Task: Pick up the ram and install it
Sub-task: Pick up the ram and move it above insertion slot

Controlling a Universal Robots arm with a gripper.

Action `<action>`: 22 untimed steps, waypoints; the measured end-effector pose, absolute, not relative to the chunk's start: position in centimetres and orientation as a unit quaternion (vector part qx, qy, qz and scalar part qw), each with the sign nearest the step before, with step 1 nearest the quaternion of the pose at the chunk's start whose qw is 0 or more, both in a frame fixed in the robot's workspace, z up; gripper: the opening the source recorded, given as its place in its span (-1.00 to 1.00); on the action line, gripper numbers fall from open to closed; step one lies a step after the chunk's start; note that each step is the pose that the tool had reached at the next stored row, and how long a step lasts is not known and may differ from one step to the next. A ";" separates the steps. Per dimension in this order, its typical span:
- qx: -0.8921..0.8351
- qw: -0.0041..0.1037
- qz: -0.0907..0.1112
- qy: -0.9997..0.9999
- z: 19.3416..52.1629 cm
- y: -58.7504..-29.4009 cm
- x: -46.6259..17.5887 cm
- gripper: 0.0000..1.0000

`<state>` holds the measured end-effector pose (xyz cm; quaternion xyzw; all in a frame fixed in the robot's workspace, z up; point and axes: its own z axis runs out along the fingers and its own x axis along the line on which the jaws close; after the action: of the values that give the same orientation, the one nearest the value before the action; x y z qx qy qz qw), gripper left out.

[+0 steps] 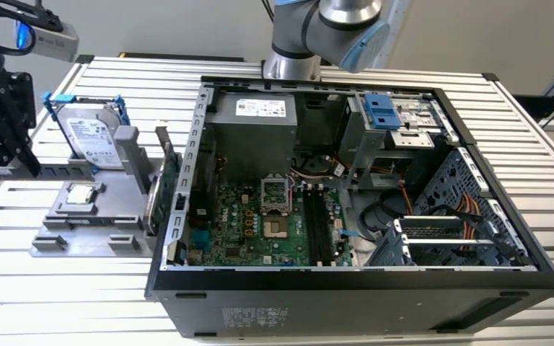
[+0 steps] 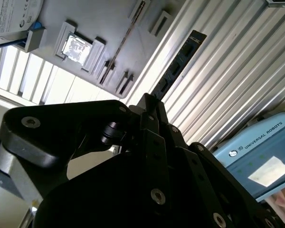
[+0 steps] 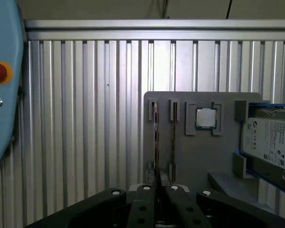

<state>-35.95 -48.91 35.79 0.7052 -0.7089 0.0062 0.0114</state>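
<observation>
Tool (image 2: 149, 105) clenched on the ram (image 2: 178, 61) — stick juts past the tips, hanging clear above the grey fixture (image 2: 109, 26) and the table (image 1: 66, 303). I judge pick done, install not. Seating needs its edge lined up with the memory slots (image 1: 317, 225) — case (image 1: 354, 303) walls close in, open room above.

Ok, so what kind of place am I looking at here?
Probably a robotics lab bench set up for computer assembly: an open computer case lies on a slatted metal table, a grey fixture beside it holds a hard drive and processor, and the gripper holds the ram.
</observation>
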 end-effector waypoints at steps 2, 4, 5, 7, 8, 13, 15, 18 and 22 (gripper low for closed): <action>0.705 0.011 0.006 -0.709 35.9 -48.9 -36.0 -1.00; 0.705 0.011 0.006 -0.709 36.0 -48.9 -36.0 -1.00; 0.705 0.011 0.006 -0.709 36.0 -48.9 -36.0 -1.00; 0.705 0.011 0.006 -0.709 36.1 -48.9 -36.0 -1.00; 0.705 0.011 0.006 -0.709 36.1 -48.9 -36.0 -1.00; 0.705 0.011 0.006 -0.709 36.3 -48.9 -36.0 -1.00; 0.705 0.011 0.006 -0.709 36.4 -48.9 -36.0 -1.00; 0.705 0.012 0.006 -0.709 36.5 -48.9 -36.0 -1.00; 0.705 0.011 0.006 -0.709 36.6 -48.9 -36.0 -1.00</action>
<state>-35.96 -48.91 36.64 0.7052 -0.7089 0.0062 0.0115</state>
